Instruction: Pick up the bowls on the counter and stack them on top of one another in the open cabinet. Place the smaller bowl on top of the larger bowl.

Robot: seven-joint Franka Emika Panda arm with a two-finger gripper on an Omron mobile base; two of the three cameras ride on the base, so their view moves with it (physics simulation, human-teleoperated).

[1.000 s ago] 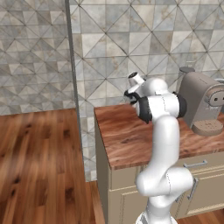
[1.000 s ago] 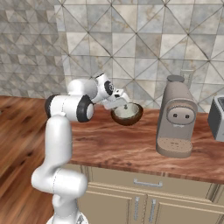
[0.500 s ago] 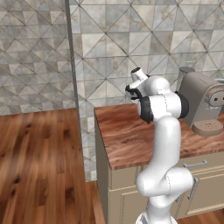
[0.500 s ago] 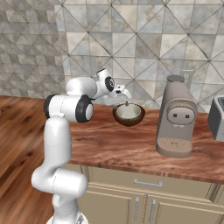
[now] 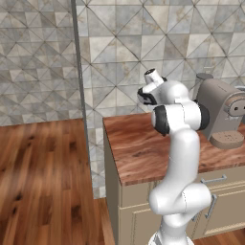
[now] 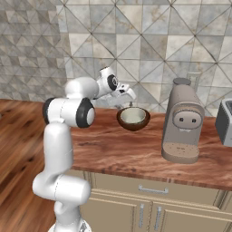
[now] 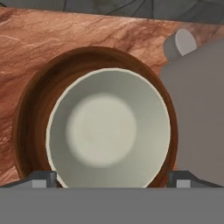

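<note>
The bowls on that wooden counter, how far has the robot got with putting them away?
Done: the small pale bowl already sits inside the dark reddish-brown glossy bowl. In hand: nothing; the open pincer hovers above them. Left: the stack is on the reddish-brown wood-grain counter, beside the grey coffee machine, not in the cabinet.

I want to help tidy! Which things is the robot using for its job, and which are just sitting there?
For the job:
- larger bowl
- smaller bowl, sitting inside it
- counter
- the open tool

Just sitting there:
- coffee machine
- toaster
</note>
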